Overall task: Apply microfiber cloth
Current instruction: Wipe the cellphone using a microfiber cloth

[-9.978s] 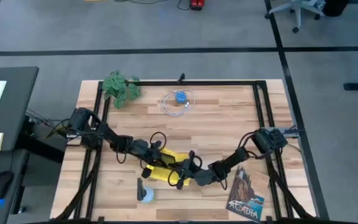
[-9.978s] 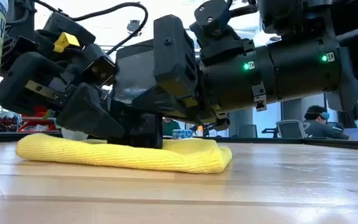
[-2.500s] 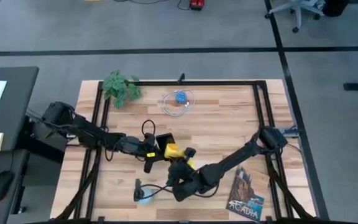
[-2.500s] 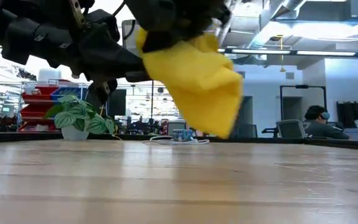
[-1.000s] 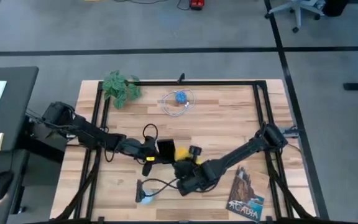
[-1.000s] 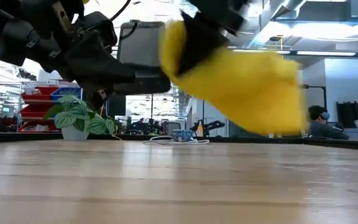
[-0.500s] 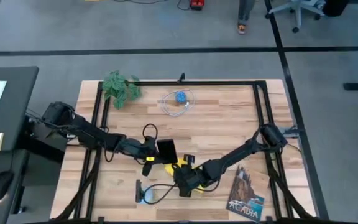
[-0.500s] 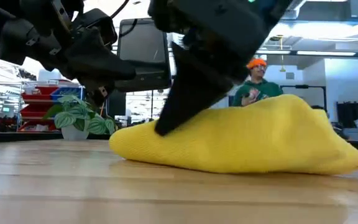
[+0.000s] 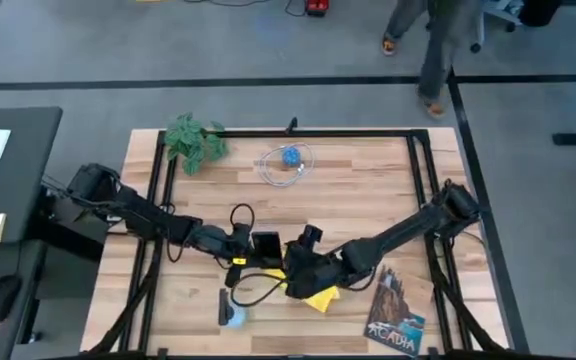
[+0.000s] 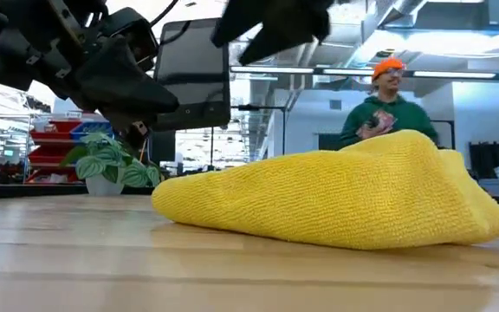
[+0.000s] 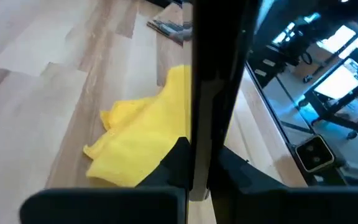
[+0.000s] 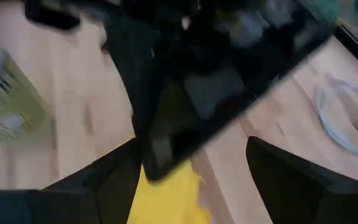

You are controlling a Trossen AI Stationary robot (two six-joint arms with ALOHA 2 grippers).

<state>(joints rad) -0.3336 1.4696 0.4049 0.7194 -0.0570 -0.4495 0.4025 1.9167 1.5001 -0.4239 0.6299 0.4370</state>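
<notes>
The yellow microfiber cloth (image 9: 319, 297) (image 10: 336, 201) lies in a rumpled heap on the wooden table (image 9: 368, 200), near its front edge, and nothing touches it. My right gripper (image 9: 294, 263) (image 10: 271, 22) hangs open just above the cloth's left part, its fingers (image 12: 120, 177) spread wide with nothing between them. To the left, my left gripper (image 9: 241, 247) (image 10: 124, 78) is shut on a black smartphone (image 9: 266, 244) (image 10: 196, 74), which is raised above the table. The cloth (image 11: 138, 137) lies beyond and below the phone. My left gripper pinches the black smartphone between its two fingers at the edge nearest the arm (image 10: 170, 95). The fingers come in about level from the table's left. The phone is lifted clear of the table and stands on edge, its screen facing the table's near side, and shows edge-on (image 11: 219, 93) between the fingers.
A spray bottle (image 9: 232, 310) stands by the near edge, left of the cloth. A book (image 9: 396, 312) lies at the front right. A green plant (image 9: 196, 140) and a blue object on a coiled cable (image 9: 288, 160) are at the far side. A person (image 10: 386, 104) stands beyond the table.
My right gripper has come down with the hanging cloth, set it on the table, opened, let go and risen clear. The cloth, held in the air a second ago, now rests as a spread heap. My left gripper has kept the phone still.
</notes>
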